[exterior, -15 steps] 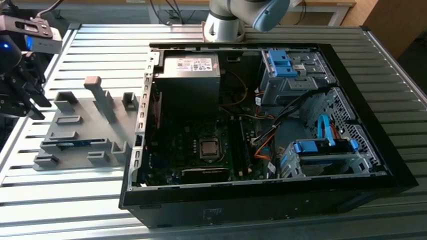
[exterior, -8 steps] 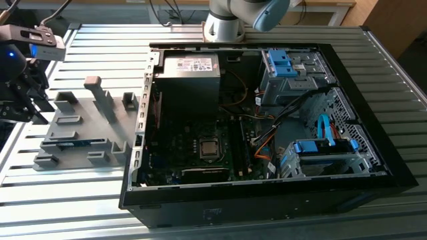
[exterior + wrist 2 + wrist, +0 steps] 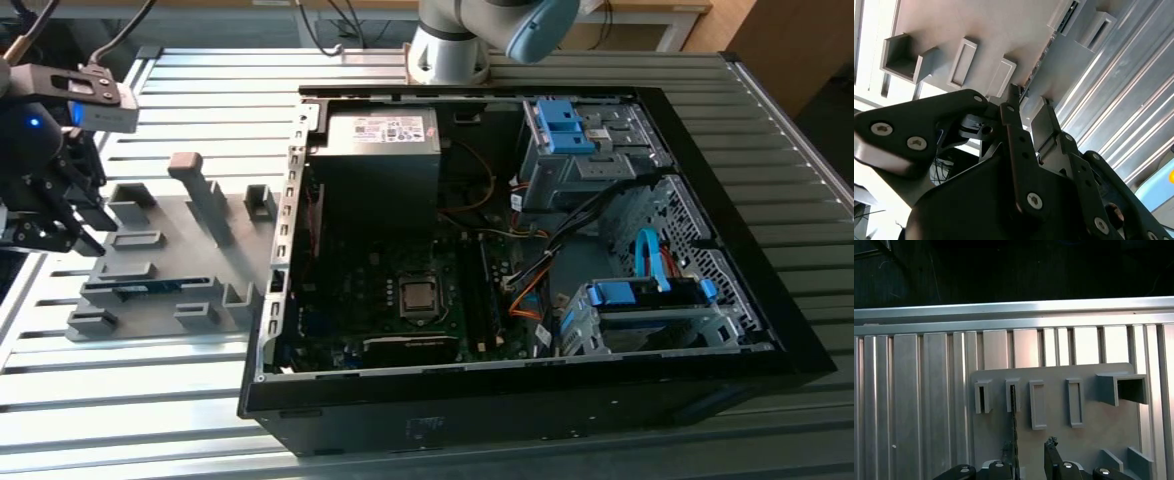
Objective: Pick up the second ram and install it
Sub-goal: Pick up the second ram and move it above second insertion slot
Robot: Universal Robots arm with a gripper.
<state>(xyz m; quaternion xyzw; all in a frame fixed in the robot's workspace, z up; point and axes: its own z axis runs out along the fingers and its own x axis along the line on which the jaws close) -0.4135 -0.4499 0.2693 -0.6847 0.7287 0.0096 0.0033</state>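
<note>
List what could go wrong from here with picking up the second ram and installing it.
1. The second ram sits off-centre below the partly open end effector, close to one side; closing may tilt it in the grey holder.
2. Loose cables lie inside the PC case beside the motherboard; they might snag the stick on the way in.

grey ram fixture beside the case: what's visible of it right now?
The grey fixture is a flat, matte, plastic-looking plate lying on the slatted metal table, at the exterior view's left of the open PC case. Raised rectangular slot blocks and one taller post stand on it. A thin blue-green ram stick sits on edge in one slot. The partly open end effector hangs above, off-centre from that stick.
</note>
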